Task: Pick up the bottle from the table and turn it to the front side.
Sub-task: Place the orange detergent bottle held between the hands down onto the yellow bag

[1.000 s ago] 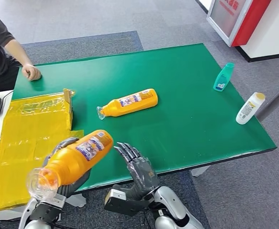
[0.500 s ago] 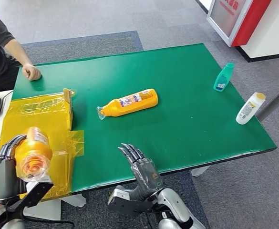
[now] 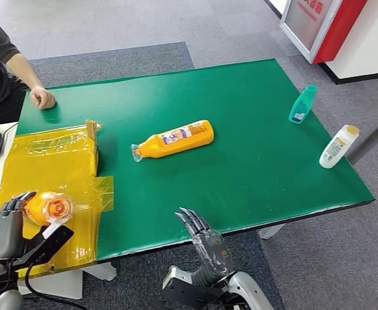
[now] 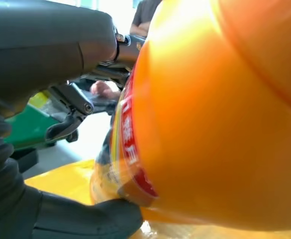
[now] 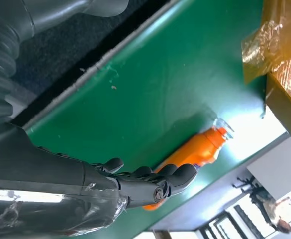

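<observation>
Looking through the head view, I see my left hand at the lower left of the frame, its fingers wrapped around an orange bottle whose clear cap end faces the camera; the bottle hangs over the yellow sheet that covers the left end of the green counter. My right hand sits at the bottom centre, just off the counter's near edge, fingers straight and spread, holding nothing. A second orange bottle lies on its side mid-counter. A teal bottle and a white bottle lie at the right edge. A person's hand rests at the upper left corner.

From the left wrist, the held bottle takes up the right of the frame, red label showing, with my thumb under it.

From the right wrist, my fingers extend with nothing in them, the lying bottle beyond them on the counter.
</observation>
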Controlling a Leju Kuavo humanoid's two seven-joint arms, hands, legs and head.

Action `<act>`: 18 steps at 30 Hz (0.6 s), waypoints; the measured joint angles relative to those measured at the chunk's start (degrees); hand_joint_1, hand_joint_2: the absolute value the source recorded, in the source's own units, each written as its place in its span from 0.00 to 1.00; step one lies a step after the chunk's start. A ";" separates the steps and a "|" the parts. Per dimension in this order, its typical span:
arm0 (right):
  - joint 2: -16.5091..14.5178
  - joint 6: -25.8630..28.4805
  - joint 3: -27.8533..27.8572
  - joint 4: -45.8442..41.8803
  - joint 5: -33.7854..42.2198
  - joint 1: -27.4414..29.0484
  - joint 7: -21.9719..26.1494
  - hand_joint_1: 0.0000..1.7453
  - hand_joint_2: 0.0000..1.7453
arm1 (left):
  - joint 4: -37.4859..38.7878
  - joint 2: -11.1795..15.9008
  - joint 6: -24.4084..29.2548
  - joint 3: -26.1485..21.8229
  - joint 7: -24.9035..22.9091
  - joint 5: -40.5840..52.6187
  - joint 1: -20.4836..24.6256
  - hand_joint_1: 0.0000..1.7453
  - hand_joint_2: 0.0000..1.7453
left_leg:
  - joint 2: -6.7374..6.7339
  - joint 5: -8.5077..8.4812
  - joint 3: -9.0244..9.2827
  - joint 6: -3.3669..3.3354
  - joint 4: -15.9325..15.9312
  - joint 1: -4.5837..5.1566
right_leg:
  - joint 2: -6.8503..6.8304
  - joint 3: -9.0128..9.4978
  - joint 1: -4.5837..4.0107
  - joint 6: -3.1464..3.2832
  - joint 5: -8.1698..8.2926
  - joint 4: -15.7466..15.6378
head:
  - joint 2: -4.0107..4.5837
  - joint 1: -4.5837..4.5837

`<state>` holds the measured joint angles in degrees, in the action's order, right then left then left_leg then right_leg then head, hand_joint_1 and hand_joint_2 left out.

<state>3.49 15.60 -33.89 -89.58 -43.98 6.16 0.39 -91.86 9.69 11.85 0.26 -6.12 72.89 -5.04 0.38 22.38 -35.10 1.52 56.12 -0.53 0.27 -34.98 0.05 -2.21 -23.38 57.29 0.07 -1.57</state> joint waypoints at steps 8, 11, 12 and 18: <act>0.17 -0.95 -0.01 1.94 2.28 0.29 0.74 0.00 1.00 | 13.94 -0.07 -4.73 5.23 -3.33 4.41 11.45 1.00 1.00 | -0.02 -0.04 0.18 0.06 0.00 0.00 | 0.03 0.19 0.00 0.12 0.11 0.01 | 0.00 0.00; 0.17 -0.85 -0.01 2.73 2.60 0.48 0.84 0.00 1.00 | 16.56 -0.19 -5.04 6.85 -3.92 4.99 13.09 1.00 1.00 | -0.06 -0.04 0.20 0.10 0.00 0.00 | 0.08 0.15 0.00 0.13 0.12 0.01 | 0.00 0.00; 0.18 -0.78 -0.01 2.90 2.72 0.58 0.85 0.00 1.00 | 17.06 -0.23 -5.21 7.32 -4.11 5.16 13.35 1.00 1.00 | -0.06 -0.05 0.20 0.10 0.00 0.00 | 0.07 0.14 0.00 0.13 0.12 0.01 | 0.00 0.00; 0.18 -0.55 -0.01 3.64 3.77 1.17 0.74 0.00 1.00 | 18.83 -0.66 -6.71 9.68 -4.60 5.61 14.64 0.15 1.00 | -0.06 -0.05 0.18 0.10 0.00 0.00 | 0.07 0.13 0.00 0.12 0.10 0.01 | 0.00 0.00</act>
<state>3.67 15.05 -33.90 -85.93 -40.21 7.33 1.13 -73.03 9.04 5.14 9.94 -10.72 78.50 9.60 0.32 22.33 -34.92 1.61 56.12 -0.52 0.34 -34.85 0.05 -2.10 -23.28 57.30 0.07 -1.57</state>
